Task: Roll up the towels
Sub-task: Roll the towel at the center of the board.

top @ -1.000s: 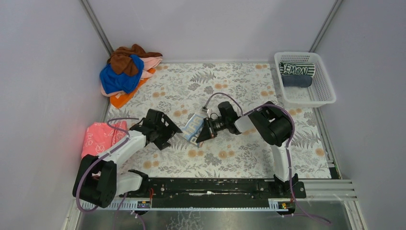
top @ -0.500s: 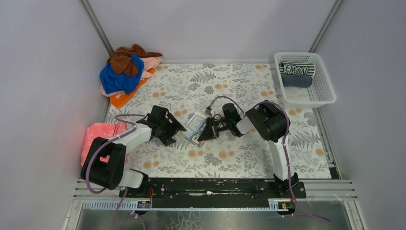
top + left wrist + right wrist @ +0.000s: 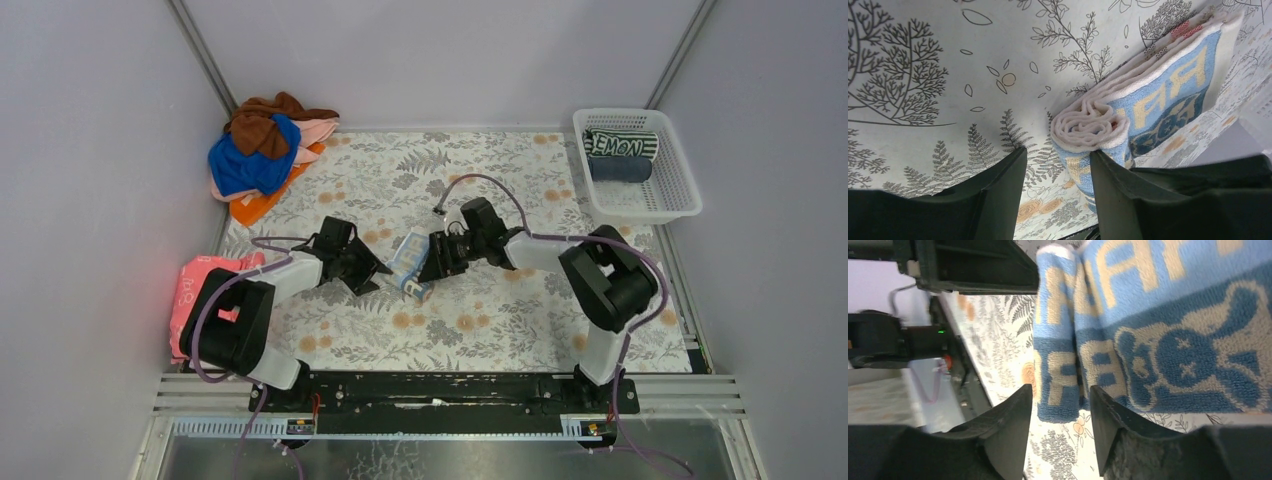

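A letter-printed blue, orange and white towel lies partly rolled in the middle of the flowered table, between both grippers. In the left wrist view its rolled end faces me. My left gripper is open, with its right finger against the roll's side and a gap on the other side. My right gripper is also open, just short of the towel's edge, with nothing held. More towels, brown, royal blue, pale pink and orange, sit in a pile at the back left.
A white lattice basket at the back right holds a striped rolled towel and a dark grey one. A reddish-pink flat item lies at the left edge by the left arm. Grey walls enclose the table.
My right gripper has opened and let go of the printed towel. My left gripper has moved right to the roll's end and its jaws have narrowed.
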`<state>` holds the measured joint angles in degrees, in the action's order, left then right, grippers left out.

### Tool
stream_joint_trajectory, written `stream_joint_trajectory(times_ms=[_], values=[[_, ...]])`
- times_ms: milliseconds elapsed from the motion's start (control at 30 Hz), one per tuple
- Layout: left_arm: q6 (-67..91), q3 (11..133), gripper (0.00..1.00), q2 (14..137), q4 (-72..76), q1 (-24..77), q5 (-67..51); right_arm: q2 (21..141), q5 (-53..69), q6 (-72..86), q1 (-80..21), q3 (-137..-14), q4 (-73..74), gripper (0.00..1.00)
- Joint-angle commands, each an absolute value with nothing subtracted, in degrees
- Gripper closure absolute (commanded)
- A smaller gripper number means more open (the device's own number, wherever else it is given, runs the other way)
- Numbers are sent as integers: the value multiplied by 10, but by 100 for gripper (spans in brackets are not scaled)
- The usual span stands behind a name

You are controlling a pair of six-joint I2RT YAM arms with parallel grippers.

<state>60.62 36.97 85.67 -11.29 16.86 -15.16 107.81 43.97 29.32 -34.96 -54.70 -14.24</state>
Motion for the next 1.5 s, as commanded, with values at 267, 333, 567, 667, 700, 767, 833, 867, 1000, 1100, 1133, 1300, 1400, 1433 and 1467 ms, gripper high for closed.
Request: stream_joint_trajectory(times_ms=[267, 333, 567, 667, 700, 767, 833, 867, 1000, 1100, 1133, 1300, 1400, 1433, 1467], values=[[595, 355, 51, 904, -147, 169, -104, 914, 1, -13, -555, -572, 9, 39], [594, 357, 51, 904, -147, 169, -104, 915, -42, -44, -591, -565, -8, 38], [595, 361, 51, 909, -149, 169, -108, 986, -151, -129, -653, -572, -27, 39], [595, 361, 51, 909, -149, 169, -110, 1014, -185, -144, -663, -572, -34, 41], [595, 362, 51, 909, -149, 168, -110, 1023, -195, -147, -663, -573, -34, 41], [594, 362, 51, 909, -150, 169, -111, 1041, -222, -154, -663, -577, -34, 41], [593, 362, 51, 908, -150, 169, -111, 1056, -235, -160, -663, -579, -33, 41], [593, 362, 51, 908, -150, 169, -111, 1063, -240, -162, -663, -580, -34, 41], [591, 361, 51, 908, -153, 169, -110, 1068, -243, -163, -663, -579, -36, 42], [590, 362, 51, 907, -154, 169, -109, 1040, -223, -161, -663, -569, -46, 41], [589, 363, 51, 908, -155, 169, -108, 1027, -215, -161, -663, -569, -45, 41], [587, 371, 51, 908, -158, 169, -105, 984, -182, -168, -662, -573, -40, 39], [587, 373, 51, 909, -159, 169, -105, 971, -174, -171, -659, -571, -43, 38], [587, 373, 51, 909, -159, 169, -105, 969, -174, -174, -658, -569, -45, 37], [587, 373, 51, 909, -159, 169, -106, 970, -174, -176, -657, -568, -44, 37]])
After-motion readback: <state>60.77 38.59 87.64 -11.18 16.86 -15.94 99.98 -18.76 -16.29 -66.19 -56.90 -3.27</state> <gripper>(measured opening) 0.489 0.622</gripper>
